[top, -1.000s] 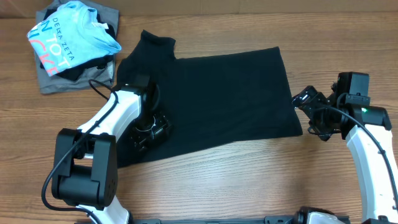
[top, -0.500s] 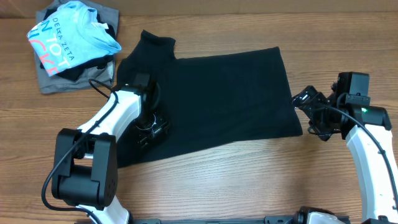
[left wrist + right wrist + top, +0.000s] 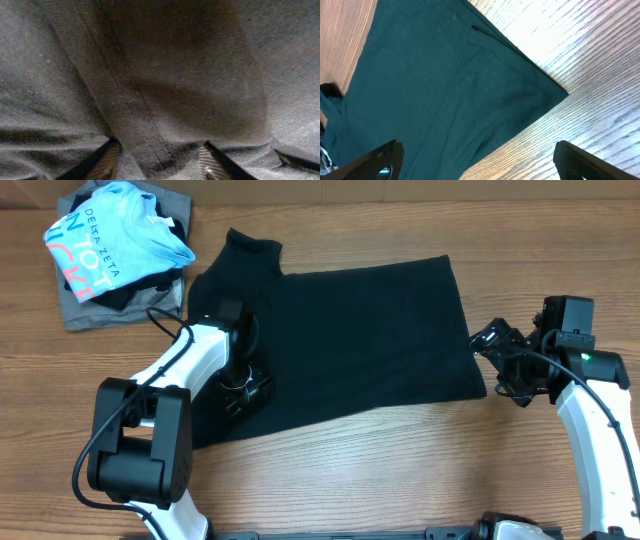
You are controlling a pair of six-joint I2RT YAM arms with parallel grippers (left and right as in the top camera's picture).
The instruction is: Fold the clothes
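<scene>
A black shirt (image 3: 350, 330) lies spread flat on the wooden table (image 3: 400, 470). My left gripper (image 3: 243, 388) presses down on the shirt's lower left part. In the left wrist view its fingers (image 3: 159, 162) are closed in on a raised fold with a stitched hem (image 3: 125, 125). My right gripper (image 3: 492, 366) is open and empty, just off the shirt's right edge. The right wrist view shows its fingers (image 3: 477, 160) spread wide above the shirt's corner (image 3: 540, 85).
A pile of other clothes (image 3: 115, 250), with a light blue printed shirt on top, lies at the back left corner. Bare wooden table surrounds the black shirt at the front and right (image 3: 600, 60).
My left gripper has stayed in nearly the same place on the shirt. The right arm has not moved.
</scene>
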